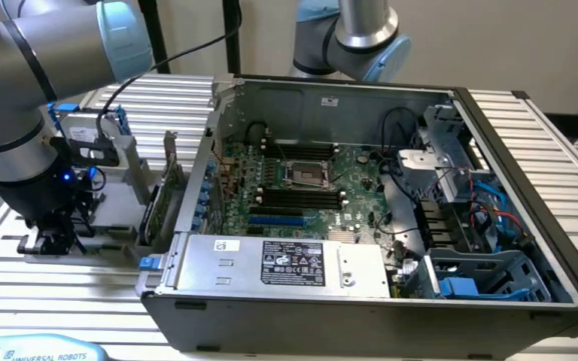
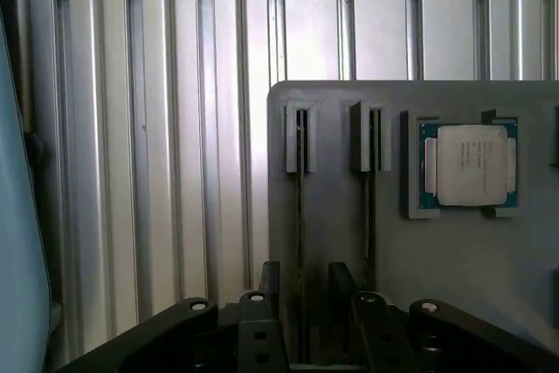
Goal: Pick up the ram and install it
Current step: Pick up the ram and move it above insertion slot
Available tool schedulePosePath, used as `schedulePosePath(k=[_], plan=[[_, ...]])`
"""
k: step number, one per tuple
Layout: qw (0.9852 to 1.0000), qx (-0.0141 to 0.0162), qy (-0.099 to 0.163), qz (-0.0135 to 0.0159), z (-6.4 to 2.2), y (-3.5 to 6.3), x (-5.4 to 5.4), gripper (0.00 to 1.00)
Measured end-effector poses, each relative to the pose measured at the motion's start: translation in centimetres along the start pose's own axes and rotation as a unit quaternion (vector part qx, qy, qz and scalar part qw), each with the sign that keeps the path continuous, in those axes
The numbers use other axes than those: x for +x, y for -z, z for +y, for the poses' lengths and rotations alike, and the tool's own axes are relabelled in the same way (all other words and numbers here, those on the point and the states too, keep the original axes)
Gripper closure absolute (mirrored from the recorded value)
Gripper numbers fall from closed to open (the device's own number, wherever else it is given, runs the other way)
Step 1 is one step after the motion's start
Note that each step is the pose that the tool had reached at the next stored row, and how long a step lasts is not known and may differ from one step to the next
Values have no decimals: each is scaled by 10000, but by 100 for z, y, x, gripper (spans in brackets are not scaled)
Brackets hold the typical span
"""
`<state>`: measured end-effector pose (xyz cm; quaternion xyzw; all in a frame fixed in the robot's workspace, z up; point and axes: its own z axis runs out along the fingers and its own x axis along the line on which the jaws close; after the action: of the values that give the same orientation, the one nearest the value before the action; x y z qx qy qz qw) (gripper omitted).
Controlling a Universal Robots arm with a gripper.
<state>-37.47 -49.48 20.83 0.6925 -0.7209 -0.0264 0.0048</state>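
My claw (image 2: 304, 279) is partly open, grabbing nothing, fingers sitting either side of the ram (image 2: 300, 203) standing on edge in the gray tray (image 2: 454, 259) on the surface (image 2: 175, 146).

The table (image 2: 175, 172) is ribbed aluminium, matt silver with a soft sheen along the ridges. The tray (image 2: 454, 259) on it looks like smooth, matt grey plastic. The processor (image 2: 469, 166) has a dull silver metal lid on a green board. The tool (image 2: 303, 290) is black and matt, with slight gloss on its rounded links. The case (image 1: 369, 316) is dull grey sheet metal. The arm (image 1: 28, 75) is smooth satin metal with pale blue caps.
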Motion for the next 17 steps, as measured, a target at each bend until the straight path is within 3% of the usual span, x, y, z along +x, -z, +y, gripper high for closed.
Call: schedulePosePath(k=[17], plan=[[10000, -3, 76, -6, 27, -114, -12, 64]])
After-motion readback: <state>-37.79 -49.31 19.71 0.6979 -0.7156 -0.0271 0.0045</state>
